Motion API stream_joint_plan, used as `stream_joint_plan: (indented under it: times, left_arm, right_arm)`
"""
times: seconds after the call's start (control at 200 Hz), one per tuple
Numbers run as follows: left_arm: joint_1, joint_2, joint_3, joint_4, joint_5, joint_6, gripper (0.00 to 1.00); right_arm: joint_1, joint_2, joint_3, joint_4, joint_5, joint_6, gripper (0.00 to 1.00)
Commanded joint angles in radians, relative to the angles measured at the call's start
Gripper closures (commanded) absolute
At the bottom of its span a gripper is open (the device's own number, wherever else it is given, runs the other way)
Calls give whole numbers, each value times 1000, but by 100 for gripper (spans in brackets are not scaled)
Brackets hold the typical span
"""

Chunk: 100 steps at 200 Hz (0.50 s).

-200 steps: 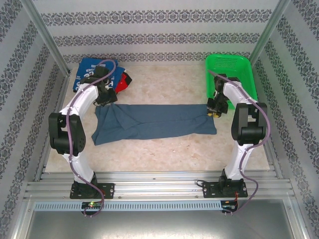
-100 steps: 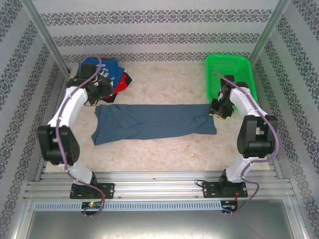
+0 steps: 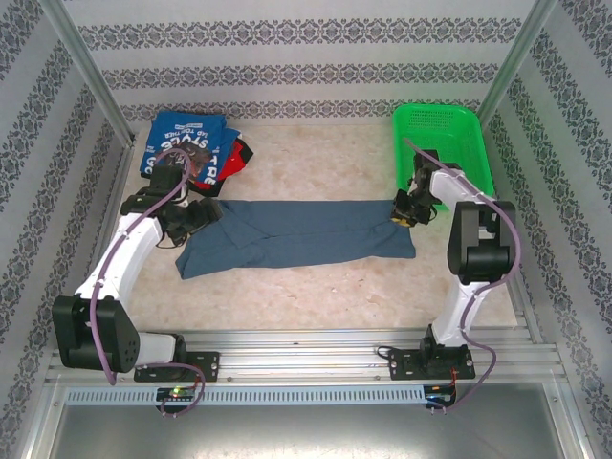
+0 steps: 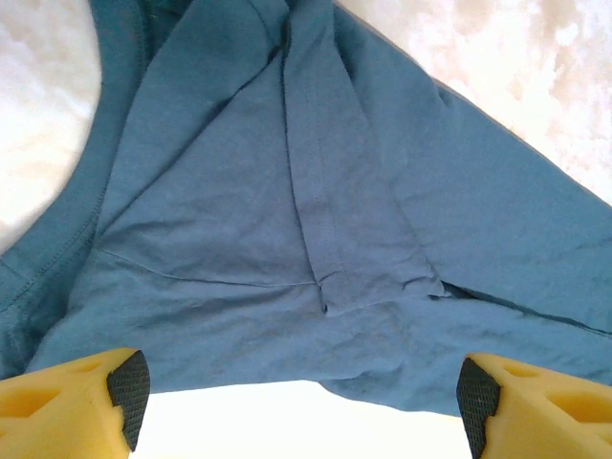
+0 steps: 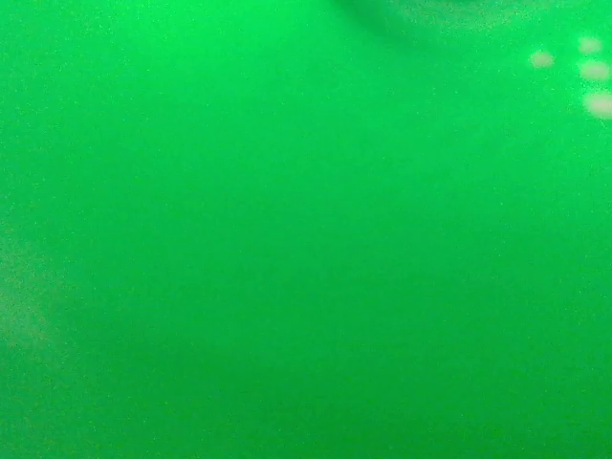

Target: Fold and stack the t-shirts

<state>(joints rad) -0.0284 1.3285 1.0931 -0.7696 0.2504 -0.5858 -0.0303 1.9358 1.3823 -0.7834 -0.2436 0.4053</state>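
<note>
- Top external view shows you the change: a second ago your left arm reached over the left end of the slate-blue t-shirt (image 3: pixel 306 234). Now it has swung back toward the near edge.
- Your left end effector (image 3: pixel 194 216) was more closed then. Now it has let go, and its yellow fingers (image 4: pixel 67 402) stand wide apart with nothing between them.
- Your right end effector (image 3: pixel 405 207) has hardly moved. It sits at the right end of the shirt, beside the green basket (image 3: pixel 445 113). You cannot tell if it is apart or together.
- The shirt has stayed put. It lies flat as a long strip across the middle of the surface (image 3: pixel 316 296).
- This likely means the long fold is done, and the short folds and the stacking are still to do.
- The pile of other t-shirts (image 3: pixel 186 143), bright blue and red, waits at the back left corner.
- The shirt is soft, thin cloth. In the left wrist view you see a stitched seam, a thick band at the neck, and small wrinkles where layers meet.
- The surface is pale and looks like smooth stone.
- The basket is hard green plastic with tiny holes. The right wrist view is a green blur, most likely that basket up close.
- The fingers look like hard plastic, with dark pads (image 4: pixel 129 382) on the inside.
</note>
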Motion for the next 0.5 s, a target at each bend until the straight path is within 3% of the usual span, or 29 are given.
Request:
stream_joint_plan:
  times: [0.0,0.265,0.495]
  left_arm:
    - [-22,-20,1,27,16,-22,15]
    - [-108,25,-41,66,45,-72,14]
    - [-166,146,-94,250,129,-168,15]
  right_arm:
    - [4,60,37,-43,40,29,79]
    - [7,83,81,-34,164,-11,79]
    - [31,-11,66,68,180,-53,73]
